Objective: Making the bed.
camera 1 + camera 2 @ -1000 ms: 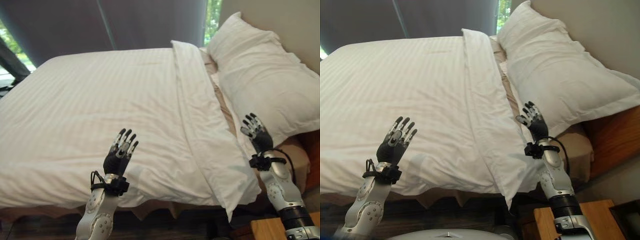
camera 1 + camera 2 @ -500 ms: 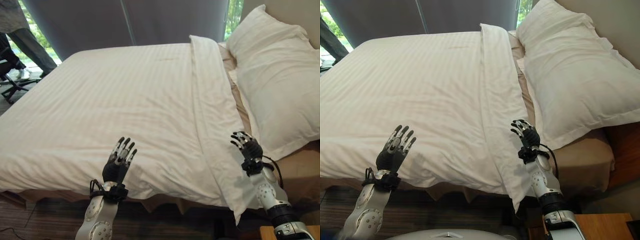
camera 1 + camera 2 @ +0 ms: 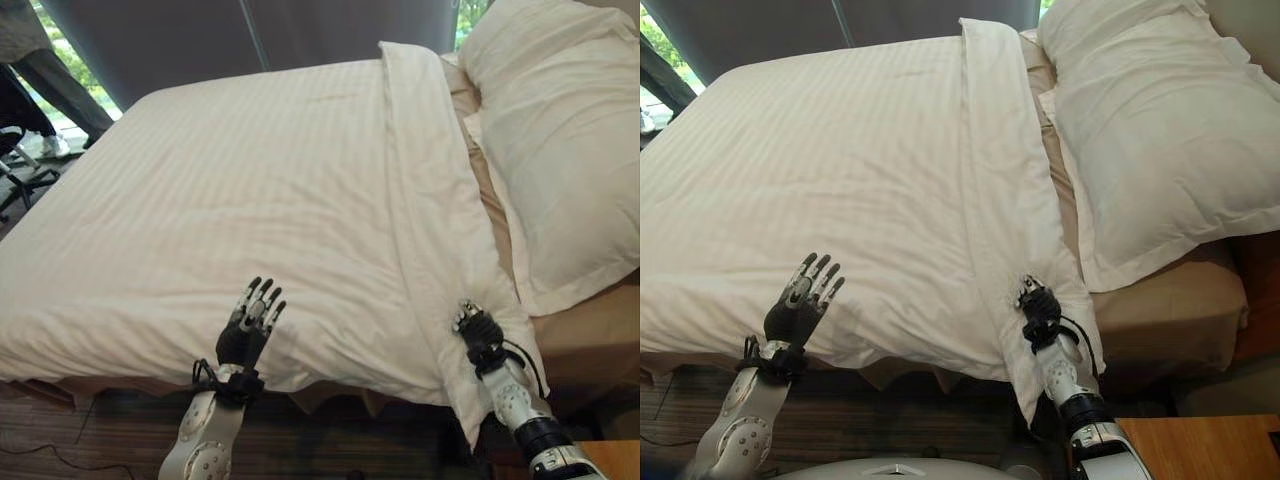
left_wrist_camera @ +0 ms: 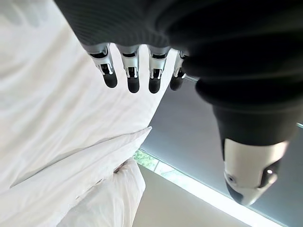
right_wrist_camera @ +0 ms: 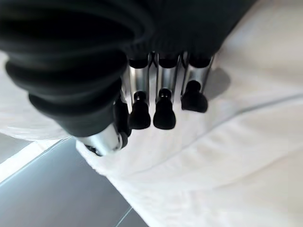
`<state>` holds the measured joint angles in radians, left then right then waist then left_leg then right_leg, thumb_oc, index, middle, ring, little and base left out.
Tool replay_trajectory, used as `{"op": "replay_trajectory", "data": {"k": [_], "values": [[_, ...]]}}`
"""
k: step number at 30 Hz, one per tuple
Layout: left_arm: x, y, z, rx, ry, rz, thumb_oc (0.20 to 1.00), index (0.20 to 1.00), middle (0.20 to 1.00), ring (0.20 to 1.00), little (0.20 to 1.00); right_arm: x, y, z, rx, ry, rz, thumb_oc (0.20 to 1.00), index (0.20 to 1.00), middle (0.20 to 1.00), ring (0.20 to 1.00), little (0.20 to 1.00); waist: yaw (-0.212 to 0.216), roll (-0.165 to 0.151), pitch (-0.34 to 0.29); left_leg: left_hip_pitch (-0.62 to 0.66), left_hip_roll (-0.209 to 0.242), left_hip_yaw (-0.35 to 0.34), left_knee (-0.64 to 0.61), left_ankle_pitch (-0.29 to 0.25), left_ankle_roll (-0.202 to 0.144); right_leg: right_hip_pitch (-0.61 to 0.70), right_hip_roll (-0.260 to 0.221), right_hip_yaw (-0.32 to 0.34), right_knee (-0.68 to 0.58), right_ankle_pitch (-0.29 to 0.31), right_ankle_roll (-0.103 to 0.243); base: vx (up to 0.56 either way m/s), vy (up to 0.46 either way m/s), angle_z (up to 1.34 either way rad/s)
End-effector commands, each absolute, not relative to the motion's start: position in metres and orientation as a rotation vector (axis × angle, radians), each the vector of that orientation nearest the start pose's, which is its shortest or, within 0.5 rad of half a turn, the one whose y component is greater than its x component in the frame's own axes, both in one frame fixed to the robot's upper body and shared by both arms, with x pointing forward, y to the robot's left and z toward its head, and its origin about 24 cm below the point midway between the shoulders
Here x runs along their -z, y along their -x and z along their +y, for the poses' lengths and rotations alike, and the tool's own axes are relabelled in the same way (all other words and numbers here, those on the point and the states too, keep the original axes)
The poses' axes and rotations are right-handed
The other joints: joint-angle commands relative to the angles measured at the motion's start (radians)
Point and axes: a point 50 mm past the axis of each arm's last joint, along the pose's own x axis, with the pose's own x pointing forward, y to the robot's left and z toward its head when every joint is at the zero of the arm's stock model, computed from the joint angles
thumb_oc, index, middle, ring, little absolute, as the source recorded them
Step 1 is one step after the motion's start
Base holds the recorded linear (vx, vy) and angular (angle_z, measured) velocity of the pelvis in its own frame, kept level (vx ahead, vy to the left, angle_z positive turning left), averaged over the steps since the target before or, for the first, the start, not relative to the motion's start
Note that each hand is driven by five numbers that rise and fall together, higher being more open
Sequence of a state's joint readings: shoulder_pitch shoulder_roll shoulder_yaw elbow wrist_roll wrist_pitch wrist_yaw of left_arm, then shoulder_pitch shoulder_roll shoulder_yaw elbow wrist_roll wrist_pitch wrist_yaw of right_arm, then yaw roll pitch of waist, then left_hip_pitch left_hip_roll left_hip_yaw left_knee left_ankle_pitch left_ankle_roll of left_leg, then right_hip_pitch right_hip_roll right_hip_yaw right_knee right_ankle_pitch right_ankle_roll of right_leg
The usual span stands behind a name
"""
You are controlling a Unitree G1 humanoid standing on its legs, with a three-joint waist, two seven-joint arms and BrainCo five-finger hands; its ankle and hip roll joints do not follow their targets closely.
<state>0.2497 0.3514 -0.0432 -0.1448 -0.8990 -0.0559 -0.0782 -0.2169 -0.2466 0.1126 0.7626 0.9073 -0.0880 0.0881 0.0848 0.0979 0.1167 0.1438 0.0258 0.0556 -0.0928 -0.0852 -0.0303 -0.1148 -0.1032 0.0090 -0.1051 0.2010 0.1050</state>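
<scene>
A white striped duvet (image 3: 250, 180) covers the bed, its top edge turned back in a long folded band (image 3: 420, 150). A large white pillow (image 3: 570, 130) lies at the head, on the right. My left hand (image 3: 248, 335) hovers over the duvet's near edge with its fingers (image 4: 132, 75) straight and open. My right hand (image 3: 480, 333) rests on the near end of the folded band. Its fingers (image 5: 163, 111) are curled, tips digging into the white cloth.
A beige sheet (image 3: 590, 330) shows bare under the pillow. A wooden nightstand (image 3: 1200, 450) stands at the lower right. A dark curtain (image 3: 250, 40) hangs behind the bed. A person (image 3: 50, 70) and a chair (image 3: 10, 150) are at the far left.
My right hand has dropped from above the pillow's edge onto the duvet's folded band and curled into it. The left hand has barely moved. The camera has tilted down.
</scene>
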Motion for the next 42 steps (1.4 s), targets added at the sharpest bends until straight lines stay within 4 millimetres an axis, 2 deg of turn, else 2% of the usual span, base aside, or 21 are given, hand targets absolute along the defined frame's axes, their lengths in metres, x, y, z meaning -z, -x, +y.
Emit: {"op": "replay_trajectory", "data": {"k": [1,4,5,8,9,10,13,15,20,22,24,25,27,28,29,30,31,33,38,39,42], "values": [[-0.065,-0.216,0.209,0.103,0.534,-0.093,1.000,1.000,1.000,1.000,1.000,0.067,-0.258,-0.215,0.255,-0.629,0.468,0.200,0.200,0.200,0.200,0.200,-0.013,-0.009,0.034,-0.082,-0.048,-0.041,0.006,0.098,0.008,0.157,0.021,-0.042,0.018,-0.165,0.007,0.00,0.000,0.00],[-0.061,-0.214,0.211,0.085,0.542,-0.094,1.000,1.000,1.000,1.000,1.000,0.111,-0.196,-0.234,0.365,-0.605,0.669,0.200,0.200,0.200,0.200,0.200,-0.040,-0.015,0.034,-0.079,-0.047,-0.039,0.006,0.091,0.008,0.156,0.023,-0.035,0.018,-0.167,0.007,0.01,0.001,0.01],[-0.061,-0.214,0.211,0.085,0.542,-0.094,1.000,1.000,1.000,1.000,1.000,0.111,-0.196,-0.234,0.365,-0.605,0.669,0.200,0.200,0.200,0.200,0.200,-0.040,-0.015,0.034,-0.079,-0.047,-0.039,0.006,0.091,0.008,0.156,0.023,-0.035,0.018,-0.167,0.007,0.00,0.000,0.00],[-0.058,-0.210,0.217,0.045,0.549,-0.099,1.000,1.000,1.000,1.000,1.000,0.146,-0.113,-0.256,0.574,-0.627,0.875,0.200,0.200,0.200,0.200,0.200,-0.077,-0.030,0.032,-0.067,-0.045,-0.030,0.006,0.078,0.009,0.163,0.027,-0.027,0.018,-0.170,0.008,0.01,0.004,0.02],[-0.057,-0.209,0.217,0.045,0.550,-0.098,1.000,1.000,1.000,1.000,1.000,0.146,-0.113,-0.256,0.574,-0.627,0.875,0.200,0.200,0.200,0.200,0.200,-0.077,-0.030,0.032,-0.067,-0.045,-0.030,0.006,0.078,0.009,0.163,0.027,-0.027,0.018,-0.171,0.008,0.02,0.003,-0.07],[-0.058,-0.209,0.220,0.029,0.557,-0.107,1.000,1.000,1.000,1.000,1.000,0.153,-0.083,-0.264,0.666,-0.642,0.936,0.200,0.200,0.200,0.200,0.200,-0.094,-0.038,0.030,-0.061,-0.042,-0.022,0.006,0.073,0.008,0.164,0.029,-0.018,0.018,-0.171,0.009,0.01,0.003,-0.15],[-0.060,-0.211,0.218,0.042,0.557,-0.117,1.000,1.000,1.000,1.000,1.000,0.157,-0.049,-0.273,0.736,-0.605,1.023,0.200,0.200,0.200,0.200,0.200,-0.114,-0.049,0.027,-0.055,-0.039,-0.011,0.006,0.067,0.007,0.163,0.034,-0.001,0.018,-0.170,0.010,0.01,0.011,-0.19],[-0.062,-0.213,0.218,0.050,0.546,-0.126,1.000,1.000,1.000,1.000,1.000,0.154,-0.044,-0.284,0.797,-0.596,1.015,0.200,0.200,0.200,0.200,0.200,-0.124,-0.054,0.025,-0.052,-0.037,-0.002,0.006,0.064,0.007,0.162,0.035,0.007,0.018,-0.168,0.011,-0.02,0.008,-0.23],[-0.063,-0.217,0.216,0.048,0.525,-0.140,1.000,1.000,1.000,1.000,1.000,0.121,-0.081,-0.330,0.901,-0.566,0.689,0.200,0.200,0.200,0.200,0.200,-0.165,-0.066,0.023,-0.048,-0.032,0.027,0.006,0.056,0.008,0.151,0.040,0.038,0.018,-0.159,0.017,-0.02,0.026,-0.28],[-0.060,-0.216,0.216,0.042,0.511,-0.126,1.000,1.000,1.000,1.000,1.000,0.084,-0.108,-0.359,0.926,-0.466,0.457,0.200,0.200,0.200,0.200,0.200,-0.178,-0.066,0.018,-0.043,-0.031,0.041,0.006,0.051,0.010,0.147,0.042,0.054,0.018,-0.155,0.021,-0.01,0.042,-0.24],[-0.057,-0.218,0.216,0.046,0.486,-0.105,1.000,1.000,1.000,1.000,1.000,0.012,-0.146,-0.388,0.911,-0.238,0.144,0.238,0.238,0.238,0.238,0.238,-0.194,-0.070,0.008,-0.040,-0.030,0.052,0.006,0.045,0.016,0.143,0.042,0.069,0.018,-0.149,0.026,-0.01,0.041,-0.21],[-0.057,-0.219,0.214,0.052,0.482,-0.104,1.000,1.000,1.000,1.000,1.000,-0.006,-0.155,-0.390,0.902,-0.179,0.073,1.000,1.000,1.000,1.000,1.000,-0.195,-0.069,0.005,-0.038,-0.030,0.054,0.006,0.042,0.018,0.142,0.042,0.074,0.018,-0.148,0.027,0.00,0.018,-0.07],[-0.058,-0.222,0.209,0.074,0.481,-0.100,1.000,1.000,1.000,1.000,1.000,-0.045,-0.178,-0.384,0.818,-0.114,-0.097,1.000,1.000,1.000,1.000,1.000,-0.198,-0.073,-0.002,-0.037,-0.030,0.059,0.006,0.040,0.020,0.139,0.043,0.081,0.019,-0.145,0.028,-0.03,0.005,-0.12],[-0.058,-0.222,0.209,0.074,0.481,-0.101,1.000,1.000,1.000,1.000,1.000,-0.045,-0.178,-0.383,0.818,-0.112,-0.097,1.000,1.000,1.000,1.000,1.000,-0.198,-0.074,0.001,-0.041,-0.030,0.062,0.006,0.050,0.020,0.135,0.043,0.082,0.019,-0.136,0.027,-0.03,0.010,-0.09],[-0.058,-0.223,0.208,0.082,0.476,-0.096,1.000,1.000,1.000,1.000,1.000,-0.058,-0.185,-0.379,0.786,-0.093,-0.156,1.000,1.000,1.000,1.000,1.000,-0.198,-0.073,-0.003,-0.036,-0.030,0.061,0.006,0.040,0.021,0.139,0.044,0.083,0.019,-0.145,0.029,-0.07,0.011,-0.04],[-0.058,-0.224,0.204,0.098,0.469,-0.095,1.000,1.000,1.000,1.000,1.000,-0.091,-0.207,-0.351,0.628,-0.063,-0.307,1.000,1.000,1.000,1.000,1.000,-0.197,-0.076,-0.004,-0.038,-0.030,0.068,0.006,0.051,0.022,0.130,0.043,0.090,0.021,-0.133,0.028,-0.04,0.020,-0.02],[-0.058,-0.224,0.204,0.097,0.468,-0.094,1.000,1.000,1.000,1.000,1.000,-0.091,-0.206,-0.350,0.628,-0.063,-0.305,1.000,1.000,1.000,1.000,1.000,-0.197,-0.077,-0.004,-0.037,-0.030,0.068,0.006,0.051,0.023,0.131,0.044,0.090,0.021,-0.134,0.028,-0.11,0.003,-0.07],[-0.059,-0.226,0.202,0.108,0.448,-0.097,1.000,1.000,1.000,1.000,1.000,-0.105,-0.230,-0.301,0.348,-0.057,-0.357,1.000,1.000,1.000,1.000,1.000,-0.186,-0.084,0.009,-0.028,-0.028,0.080,0.006,0.041,0.029,0.112,0.045,0.078,0.040,-0.122,0.037,-0.09,-0.016,-0.19],[-0.056,-0.222,0.206,0.079,0.444,-0.087,1.000,1.000,1.000,1.000,1.000,-0.089,-0.241,-0.243,0.075,-0.171,-0.288,1.000,1.000,1.000,1.000,1.000,-0.154,-0.085,0.029,-0.030,-0.015,0.105,0.006,0.054,0.029,0.050,0.066,0.067,0.163,-0.128,0.052,-0.11,-0.045,-0.23],[-0.060,-0.224,0.209,0.062,0.420,-0.109,1.000,1.000,1.000,1.000,1.000,-0.084,-0.243,-0.216,-0.057,-0.174,-0.250,1.000,1.000,1.000,1.000,1.000,-0.142,-0.077,0.041,-0.041,-0.003,0.077,0.006,0.072,0.024,0.022,0.072,0.073,0.237,-0.142,0.056,-0.14,-0.118,-0.01],[-0.066,-0.233,0.211,0.057,0.402,-0.141,1.000,1.000,1.000,1.000,1.000,-0.082,-0.244,-0.187,-0.214,-0.165,-0.223,1.000,1.000,1.000,1.000,1.000,-0.121,-0.070,0.045,-0.077,0.007,-0.010,0.012,0.108,0.004,0.030,0.045,0.101,0.307,-0.191,0.037,-0.18,-0.264,0.66]]}}
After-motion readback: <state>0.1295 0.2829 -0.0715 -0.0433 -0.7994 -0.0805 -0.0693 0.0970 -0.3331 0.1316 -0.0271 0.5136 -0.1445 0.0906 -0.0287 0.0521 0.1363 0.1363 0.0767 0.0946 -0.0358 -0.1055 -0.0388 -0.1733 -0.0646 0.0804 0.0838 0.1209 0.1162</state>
